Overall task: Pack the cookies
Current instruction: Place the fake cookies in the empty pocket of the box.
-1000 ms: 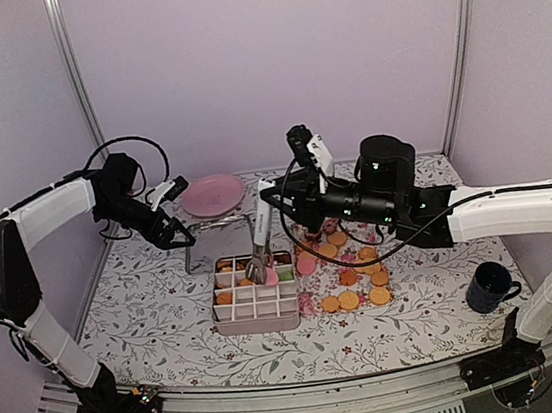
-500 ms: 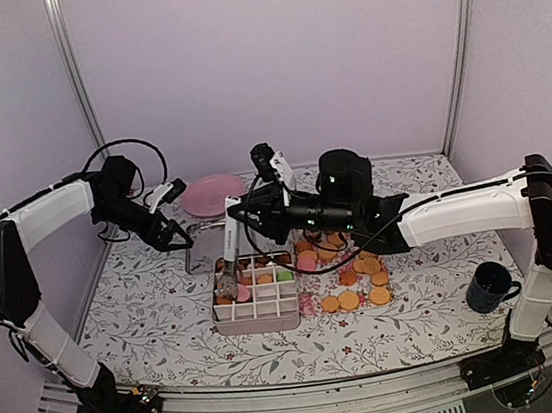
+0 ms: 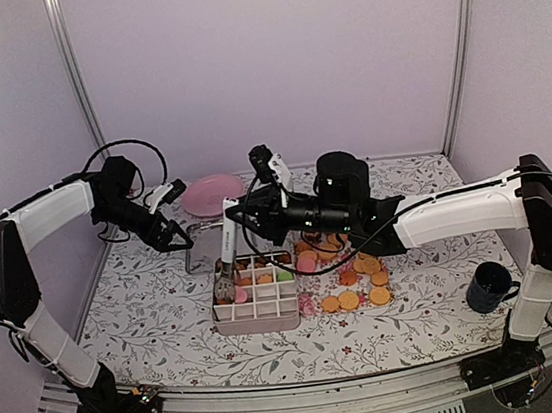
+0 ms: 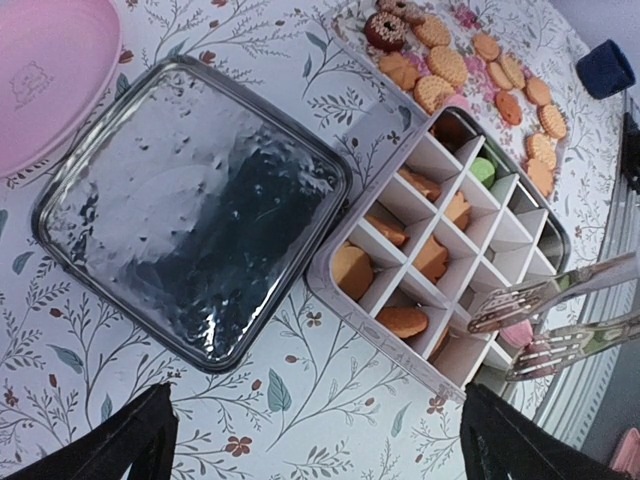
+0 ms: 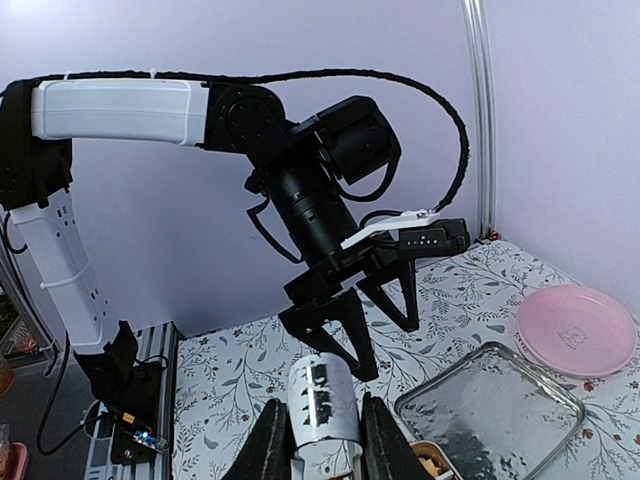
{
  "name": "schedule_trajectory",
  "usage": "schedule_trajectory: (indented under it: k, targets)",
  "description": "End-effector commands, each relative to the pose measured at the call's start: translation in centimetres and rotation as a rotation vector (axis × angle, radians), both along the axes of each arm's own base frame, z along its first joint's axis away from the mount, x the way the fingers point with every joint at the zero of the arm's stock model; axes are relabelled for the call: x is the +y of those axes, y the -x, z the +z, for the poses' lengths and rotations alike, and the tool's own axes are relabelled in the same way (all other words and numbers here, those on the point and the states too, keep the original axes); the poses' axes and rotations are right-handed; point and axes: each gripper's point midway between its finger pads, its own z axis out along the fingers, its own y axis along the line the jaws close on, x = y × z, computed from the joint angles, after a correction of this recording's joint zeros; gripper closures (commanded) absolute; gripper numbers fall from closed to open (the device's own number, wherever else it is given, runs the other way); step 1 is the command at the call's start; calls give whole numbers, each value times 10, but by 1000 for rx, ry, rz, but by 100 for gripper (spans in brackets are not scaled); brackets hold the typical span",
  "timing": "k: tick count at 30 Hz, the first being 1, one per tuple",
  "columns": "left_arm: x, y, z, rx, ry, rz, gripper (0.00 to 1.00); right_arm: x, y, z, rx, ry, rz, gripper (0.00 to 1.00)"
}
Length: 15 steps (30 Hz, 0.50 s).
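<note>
Here the right end effector [image 3: 235, 215] grips tongs [image 4: 545, 293] over the divided box [image 3: 257, 323], left end effector [image 3: 177, 237] wide open near the lid [image 4: 190, 210].

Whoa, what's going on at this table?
The right arm's claw grips white-handled metal tongs, tips hanging over the left side of a white divided box partly filled with round golden biscuits; others lie loose to its right. The left arm's claw hovers open above a square shiny metal lid.
</note>
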Motion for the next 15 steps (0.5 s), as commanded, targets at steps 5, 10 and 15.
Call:
schedule_trajectory:
  k: [5,10,15]
  targets:
    - [2,1,8,-20,13,0,1,-4,6,26,-44,-63,-1,85]
    - [2,2,7,-17,13,1,1,-9,7,15,-43,-38,-11,73]
    - [1,1,7,-14,15,3,1,-11,7,18,-52,-42,-20,68]
